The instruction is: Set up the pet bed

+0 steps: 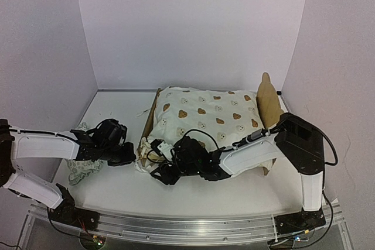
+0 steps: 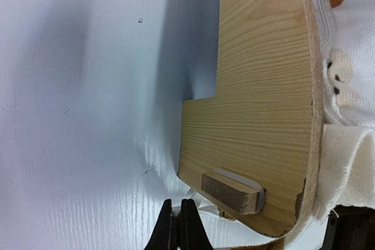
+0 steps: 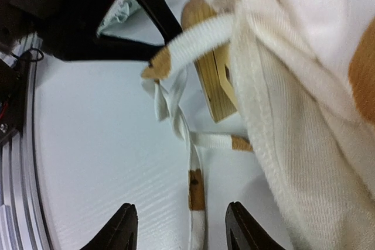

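The pet bed (image 1: 268, 105) stands mid-table, a plywood frame under a cream bear-print cover (image 1: 205, 115). My left gripper (image 1: 130, 156) is at the footboard's near corner. In the left wrist view its tips (image 2: 179, 226) are shut beside the footboard (image 2: 258, 98), seemingly pinching a white tie. The right wrist view shows that tie (image 3: 199, 39) held taut off the table at a black finger (image 3: 155, 10) of the left gripper. My right gripper (image 3: 180, 226) is open just off the bed's near left corner. A second tie (image 3: 196, 188) lies on the table between its fingers, untouched.
A small pale floral pillow (image 1: 82, 171) lies on the table under the left arm. The metal base rail (image 1: 176, 223) runs along the near edge. White walls close in the back and both sides. The end of the plywood footboard (image 3: 214, 86) stands just beyond the loose ties.
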Controlling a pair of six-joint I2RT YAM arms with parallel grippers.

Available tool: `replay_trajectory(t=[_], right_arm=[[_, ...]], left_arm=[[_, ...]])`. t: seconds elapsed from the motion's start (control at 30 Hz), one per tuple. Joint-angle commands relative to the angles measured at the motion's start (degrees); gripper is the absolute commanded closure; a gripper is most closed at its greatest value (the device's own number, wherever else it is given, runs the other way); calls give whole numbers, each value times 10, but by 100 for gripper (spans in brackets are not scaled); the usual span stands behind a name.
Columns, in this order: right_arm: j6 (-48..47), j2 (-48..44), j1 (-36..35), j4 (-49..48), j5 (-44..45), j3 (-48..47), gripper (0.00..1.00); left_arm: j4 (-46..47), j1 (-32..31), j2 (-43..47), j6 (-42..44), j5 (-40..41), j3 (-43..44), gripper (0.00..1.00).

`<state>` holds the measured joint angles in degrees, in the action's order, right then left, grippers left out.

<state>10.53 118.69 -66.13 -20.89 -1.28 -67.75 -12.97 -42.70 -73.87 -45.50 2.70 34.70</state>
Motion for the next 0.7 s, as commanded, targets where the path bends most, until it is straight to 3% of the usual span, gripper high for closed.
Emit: replay_trajectory(t=[0.0,0.47,0.67], right_arm=[[3,5,-2,116,1,-36,45],[-42,99,-14,159,35,-144,45],[-77,131,-29,171,76,-172,51]], left_arm=[[13,1,18,-5,8,-5,100],[16,1,26,-5,0,-9,100],[11,1,32,-4,0,-8,100]])
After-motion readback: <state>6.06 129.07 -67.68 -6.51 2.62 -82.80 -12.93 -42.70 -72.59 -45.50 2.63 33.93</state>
